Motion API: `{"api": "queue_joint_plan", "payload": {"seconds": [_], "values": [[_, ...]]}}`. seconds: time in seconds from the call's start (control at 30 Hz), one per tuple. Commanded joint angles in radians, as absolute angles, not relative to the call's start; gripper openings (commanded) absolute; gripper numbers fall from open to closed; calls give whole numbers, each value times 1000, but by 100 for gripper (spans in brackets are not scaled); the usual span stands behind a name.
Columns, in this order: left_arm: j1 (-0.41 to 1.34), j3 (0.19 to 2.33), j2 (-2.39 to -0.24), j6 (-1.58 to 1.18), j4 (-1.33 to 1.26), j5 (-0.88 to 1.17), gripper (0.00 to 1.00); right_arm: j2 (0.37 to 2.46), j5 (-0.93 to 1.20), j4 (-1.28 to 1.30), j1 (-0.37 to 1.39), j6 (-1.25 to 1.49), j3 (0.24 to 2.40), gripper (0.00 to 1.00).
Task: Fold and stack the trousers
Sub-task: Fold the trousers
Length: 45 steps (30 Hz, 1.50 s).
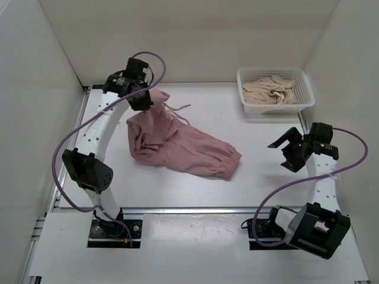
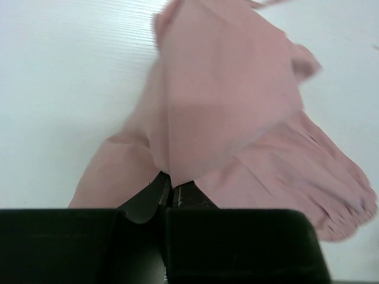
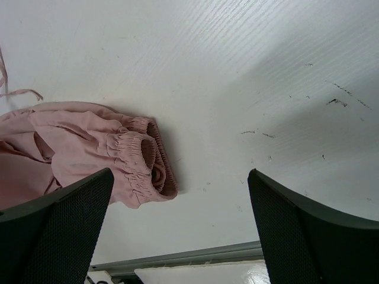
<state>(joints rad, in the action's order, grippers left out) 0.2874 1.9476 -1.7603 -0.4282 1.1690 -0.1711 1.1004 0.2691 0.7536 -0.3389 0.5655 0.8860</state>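
The dusty-pink trousers (image 1: 177,142) lie on the white table, legs running to the right, their elastic cuffs (image 3: 145,157) at the right end. My left gripper (image 1: 144,100) is shut on the waist end and holds it lifted above the table, so the fabric hangs down from it. In the left wrist view the fabric (image 2: 237,106) drapes from the closed fingertips (image 2: 172,188). The thin drawstring (image 1: 177,107) trails beside the lifted end. My right gripper (image 1: 285,151) is open and empty, hovering right of the cuffs, apart from them.
A white basket (image 1: 246,89) at the back right holds a beige cream garment (image 1: 271,90). White walls enclose the table on the left, back and right. A metal rail (image 1: 189,210) runs along the near edge.
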Motion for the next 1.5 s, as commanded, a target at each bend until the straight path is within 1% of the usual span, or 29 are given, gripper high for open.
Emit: {"api": "queue_joint_plan", "payload": {"seconds": [0.0,0.07,0.2,0.3,0.47,0.5,0.53,0.6,0.63,0.67,0.7,0.83,0.87,1.0,1.03,1.13,1.17,1.23,1.27,1.3,1.4,1.47], "values": [[411,2034,-1718,-501,1221,-178,10,1077,293,742,-336,543,919,99],[501,2100,-1733,-541,1233,-190,10,1077,293,742,-336,543,928,99],[619,2190,-1767,-584,1253,-212,10,1054,293,764,-336,534,939,100],[711,2239,-1779,-624,1262,-212,10,1045,284,764,-336,534,939,100],[840,2272,-1888,-649,1238,-167,10,1045,284,764,-336,543,928,100],[873,2281,-1913,-631,1227,-103,17,1036,293,764,-336,543,919,100],[883,2290,-1943,-615,1217,-51,33,1035,293,764,-336,543,919,100],[893,2351,-2049,-600,1248,9,76,1016,293,764,-336,543,910,100],[893,2374,-2078,-612,1278,0,86,1015,293,764,-336,543,910,100],[893,2391,-2095,-612,1322,-9,95,1015,293,764,-336,543,910,100],[881,2391,-2095,-612,1322,-9,100,1006,302,764,-336,543,910,100],[833,2350,-1965,-603,1235,43,100,1006,354,764,-327,519,900,100],[803,2306,-1903,-592,1217,69,100,1006,380,753,-327,502,888,100],[717,2195,-1801,-566,1177,60,99,1020,503,729,-312,453,873,100],[697,2175,-1792,-555,1177,46,99,1029,512,729,-311,433,861,100],[620,2090,-1781,-543,1195,-11,92,1074,532,729,-262,411,828,100],[602,2056,-1772,-529,1195,-21,92,1086,544,729,-230,411,819,100],[546,1920,-1761,-508,1152,-31,92,1120,545,718,-192,411,787,100],[525,1870,-1761,-508,1129,-22,96,1129,535,718,-158,423,775,100],[478,1777,-1761,-494,1109,9,96,1149,516,703,-144,423,763,100],[416,1628,-1795,-482,1016,52,96,1186,505,637,-89,477,716,100],[405,1592,-1848,-473,973,87,96,1225,477,573,-26,505,706,100]]}}
